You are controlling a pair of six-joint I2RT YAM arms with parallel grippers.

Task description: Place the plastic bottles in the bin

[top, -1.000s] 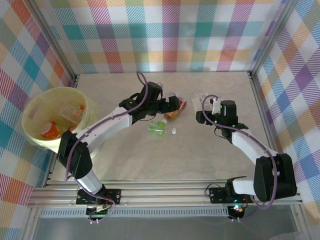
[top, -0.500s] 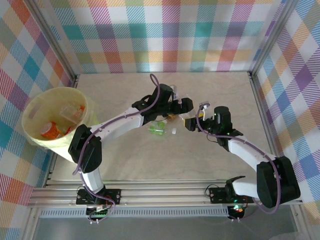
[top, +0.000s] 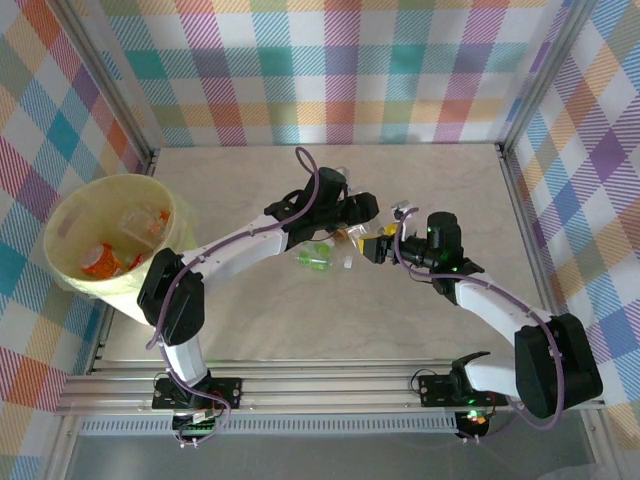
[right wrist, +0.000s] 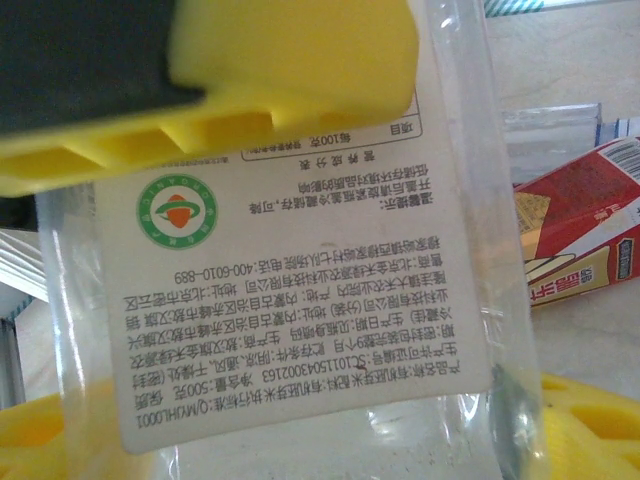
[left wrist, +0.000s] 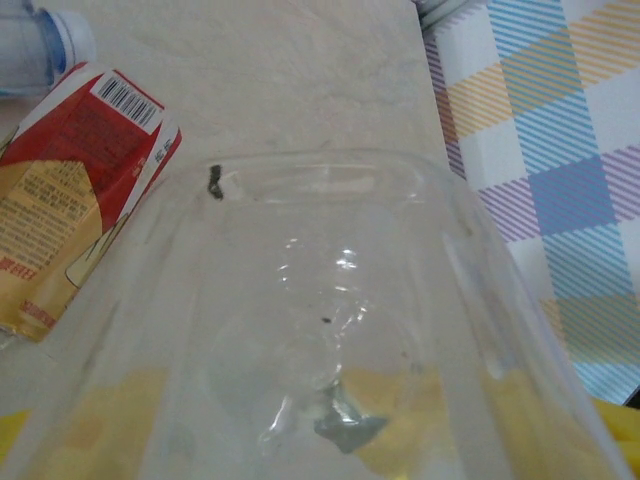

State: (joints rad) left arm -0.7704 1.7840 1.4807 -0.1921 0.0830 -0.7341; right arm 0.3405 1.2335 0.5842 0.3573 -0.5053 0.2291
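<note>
Where the worktop [top: 250, 320] met the left wall, the bin [top: 75, 215] stood with an orange-labelled bottle [top: 100, 262] and others inside. Near the middle a green bottle [top: 315, 258] lay on its side, just beside the left hand [top: 366, 212]. That hand had a clear bottle [left wrist: 330, 300] close between its yellow pads [left wrist: 618, 425], though whether clenched I could not tell; a red carton [left wrist: 70, 190] lay beside it. Rightward, the right hand [top: 378, 246] grasped a white-labelled bottle [right wrist: 290, 290], pads pressed above and below.
</note>
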